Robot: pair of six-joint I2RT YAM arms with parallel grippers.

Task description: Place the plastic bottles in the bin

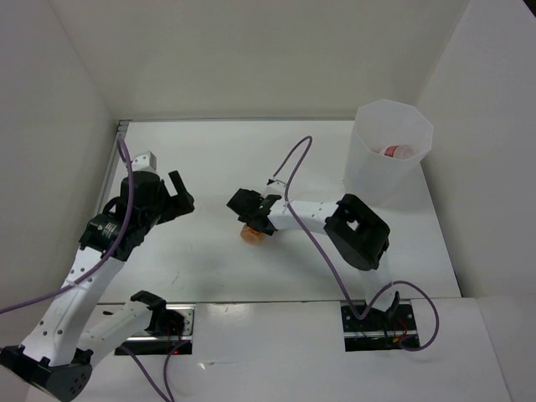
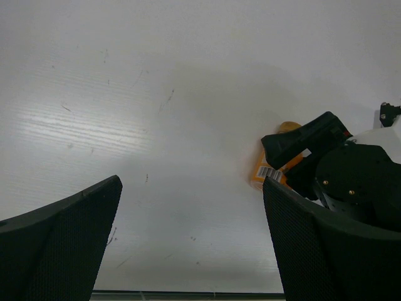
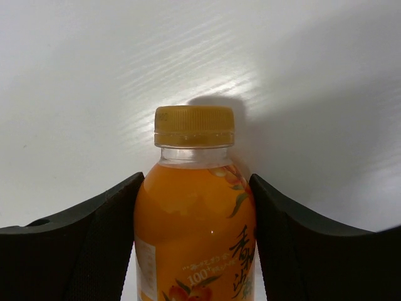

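Reporter: What does the left gripper (image 1: 182, 194) hold at nine o'clock?
Editor: Nothing. Its jaws stand wide above the table (image 1: 209, 159).
Reporter: And at centre?
Editor: The right gripper (image 3: 196, 177) presses both sides of a stubby orange bottle (image 1: 251, 234). At two o'clock, the translucent white bin (image 1: 368, 180) shows a red-labelled bottle (image 1: 395, 152) inside.

Top view, centre: orange bottle (image 1: 249, 234) mostly hid under right gripper (image 1: 254, 219); only a small orange patch shows, cap & label not visible. Upper right: reddish item (image 1: 394, 152) inside bin (image 1: 373, 180), blurred by translucent wall; can't ID.

Left-wrist view, right side: bottle's middle covered by right gripper; barcode too small to read.

Right-wrist view: bottle base & both fingers (image 3: 75, 251) cut off by lower edge; label text partly cut.
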